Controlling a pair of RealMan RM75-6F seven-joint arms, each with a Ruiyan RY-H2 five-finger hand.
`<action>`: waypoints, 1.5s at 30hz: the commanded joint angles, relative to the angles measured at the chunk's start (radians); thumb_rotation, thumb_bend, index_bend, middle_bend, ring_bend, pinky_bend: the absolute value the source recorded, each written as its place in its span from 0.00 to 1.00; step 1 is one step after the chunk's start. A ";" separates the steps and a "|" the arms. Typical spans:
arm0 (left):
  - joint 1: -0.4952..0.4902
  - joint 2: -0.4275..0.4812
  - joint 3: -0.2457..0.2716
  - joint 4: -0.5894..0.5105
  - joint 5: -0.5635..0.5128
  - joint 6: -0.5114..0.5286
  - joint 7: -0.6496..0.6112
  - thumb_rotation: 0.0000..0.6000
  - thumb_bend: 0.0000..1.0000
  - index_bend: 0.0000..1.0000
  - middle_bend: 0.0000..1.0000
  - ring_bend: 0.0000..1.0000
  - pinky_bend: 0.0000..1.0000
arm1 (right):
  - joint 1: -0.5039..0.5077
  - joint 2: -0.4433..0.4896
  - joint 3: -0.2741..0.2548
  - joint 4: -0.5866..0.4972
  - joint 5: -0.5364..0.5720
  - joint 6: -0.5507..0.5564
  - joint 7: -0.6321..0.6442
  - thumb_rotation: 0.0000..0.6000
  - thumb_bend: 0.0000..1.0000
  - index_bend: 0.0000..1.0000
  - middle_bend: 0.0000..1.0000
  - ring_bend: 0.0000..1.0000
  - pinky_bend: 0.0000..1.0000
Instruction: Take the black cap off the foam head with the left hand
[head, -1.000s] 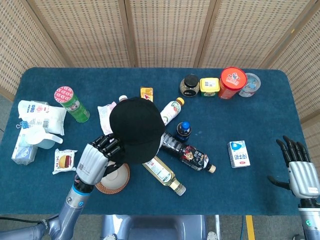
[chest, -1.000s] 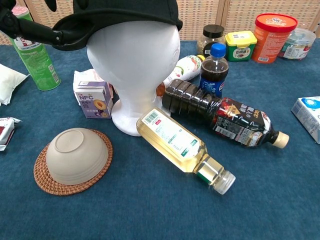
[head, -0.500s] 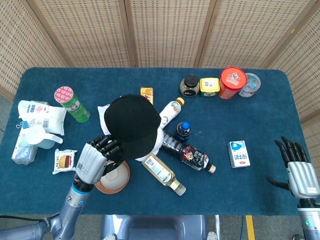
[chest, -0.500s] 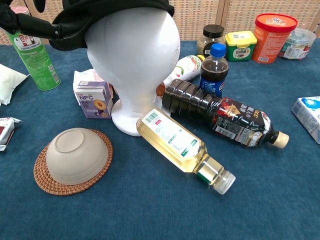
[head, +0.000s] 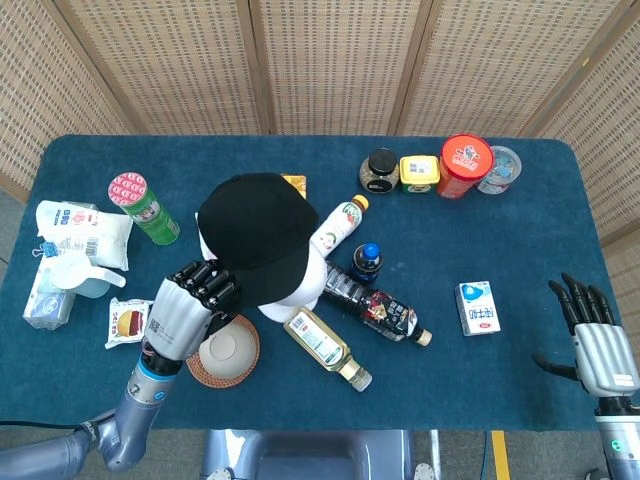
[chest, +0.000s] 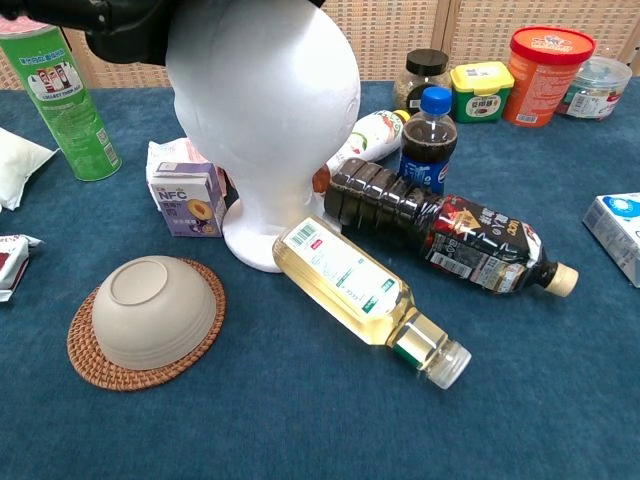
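Note:
The black cap (head: 252, 232) hangs over the white foam head (head: 298, 292), shifted toward the back left. My left hand (head: 185, 308) grips its brim from the left. In the chest view only a dark piece of the cap (chest: 130, 35) shows at the top left, and the foam head (chest: 265, 120) stands bare below it; whether the cap still touches the crown is hidden. My right hand (head: 598, 345) sits open at the table's right front edge, holding nothing.
An upturned bowl on a woven coaster (chest: 152, 312) sits right under the left hand. A yellow oil bottle (chest: 365, 295), a dark bottle (chest: 440, 228) and a juice carton (chest: 185, 190) crowd the head's base. A green can (head: 145, 208) stands to the left.
The left hand has drawn the cap up and toward the back left. More of the foam head is bare, and the cap has nearly left the chest view. The right hand stayed put.

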 joint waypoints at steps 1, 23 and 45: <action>-0.011 0.023 -0.018 -0.011 0.002 -0.004 0.016 1.00 0.55 0.69 0.64 0.47 0.67 | 0.000 0.000 0.000 0.000 0.000 0.000 0.001 1.00 0.00 0.02 0.00 0.00 0.00; -0.014 0.318 -0.068 0.347 -0.057 0.072 -0.327 1.00 0.51 0.70 0.64 0.48 0.67 | 0.003 -0.005 -0.012 -0.017 -0.009 -0.011 -0.023 1.00 0.00 0.02 0.00 0.00 0.00; -0.083 0.135 0.051 0.914 -0.112 0.109 -0.474 1.00 0.49 0.71 0.64 0.48 0.67 | 0.000 -0.006 -0.015 -0.026 -0.005 -0.010 -0.041 1.00 0.00 0.03 0.00 0.00 0.00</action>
